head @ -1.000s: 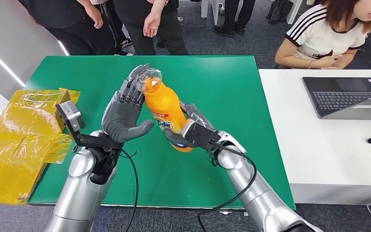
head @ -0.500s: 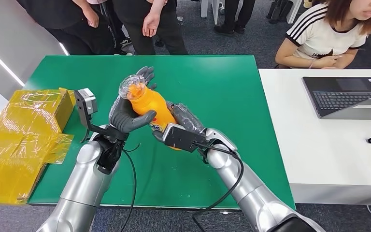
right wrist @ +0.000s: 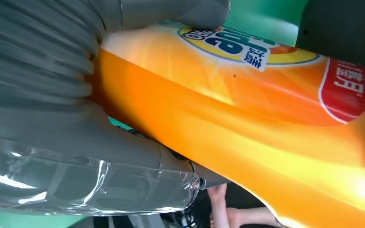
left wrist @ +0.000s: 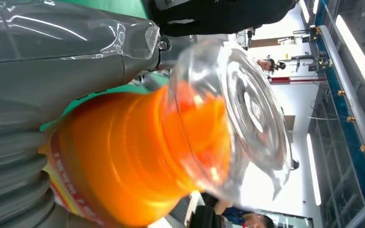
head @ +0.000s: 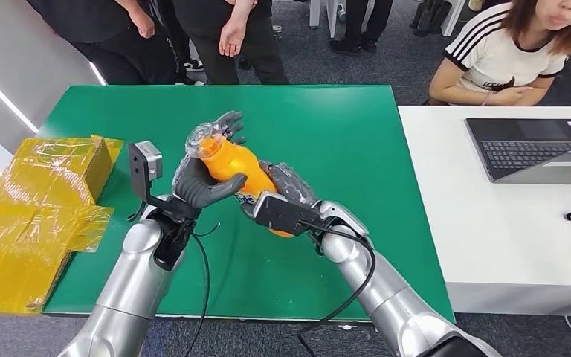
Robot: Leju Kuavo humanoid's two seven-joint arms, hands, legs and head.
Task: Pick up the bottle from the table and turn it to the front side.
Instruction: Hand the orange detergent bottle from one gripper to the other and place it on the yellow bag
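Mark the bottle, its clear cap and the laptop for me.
bottle (head: pixel 236 165), head view, orange body between the hands
clear cap (head: pixel 201 137), head view, top end
laptop (head: pixel 529 153), head view, keyboard

A second ago the left hand (head: pixel 207 178) stood open beside the bottle (head: pixel 239 172), near its clear cap (head: pixel 207 137); now it is around the bottle just under that cap, fingers still stretched out. The bottle has tipped from near upright to slanting, cap leaning left and lower toward the green bench (head: pixel 357 141).
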